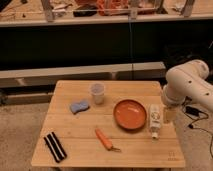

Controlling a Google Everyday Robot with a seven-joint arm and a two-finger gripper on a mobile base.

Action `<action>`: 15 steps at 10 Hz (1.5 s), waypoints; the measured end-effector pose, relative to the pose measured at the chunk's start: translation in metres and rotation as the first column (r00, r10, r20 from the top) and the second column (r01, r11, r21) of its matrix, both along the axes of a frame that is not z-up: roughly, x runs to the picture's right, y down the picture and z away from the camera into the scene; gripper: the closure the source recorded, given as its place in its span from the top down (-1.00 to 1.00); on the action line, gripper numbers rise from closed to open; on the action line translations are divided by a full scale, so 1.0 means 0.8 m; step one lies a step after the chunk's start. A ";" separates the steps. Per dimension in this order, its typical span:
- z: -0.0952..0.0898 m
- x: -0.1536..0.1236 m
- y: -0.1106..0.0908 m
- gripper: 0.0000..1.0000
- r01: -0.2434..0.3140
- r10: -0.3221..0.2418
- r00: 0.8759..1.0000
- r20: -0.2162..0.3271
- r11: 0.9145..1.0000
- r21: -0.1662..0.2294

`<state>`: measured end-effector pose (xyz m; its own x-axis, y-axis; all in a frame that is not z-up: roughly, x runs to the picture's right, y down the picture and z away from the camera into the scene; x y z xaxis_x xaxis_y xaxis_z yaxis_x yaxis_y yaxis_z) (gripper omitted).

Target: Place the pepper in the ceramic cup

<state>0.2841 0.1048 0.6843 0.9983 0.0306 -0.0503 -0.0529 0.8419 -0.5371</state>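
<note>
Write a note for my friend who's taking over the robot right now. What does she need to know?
Gripper: raised at the right edge of the table, just right of the lying white bottle, far from the pepper.
Pepper: lying flat near the front of the table, left of the orange plate.
Ceramic cup: upright near the back, beside the blue sponge.
Done: nothing yet; the pepper is not picked up.
Left: reach over to the pepper, grab it, carry it back to the cup and drop it in.
</note>
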 end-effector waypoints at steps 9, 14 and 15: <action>-0.001 -0.005 0.004 0.60 0.004 -0.004 1.000 0.005 1.000 -0.002; -0.002 -0.065 0.018 0.60 0.031 -0.030 0.998 0.057 0.999 -0.009; -0.002 -0.070 0.022 0.60 0.033 -0.032 0.997 0.066 0.999 -0.010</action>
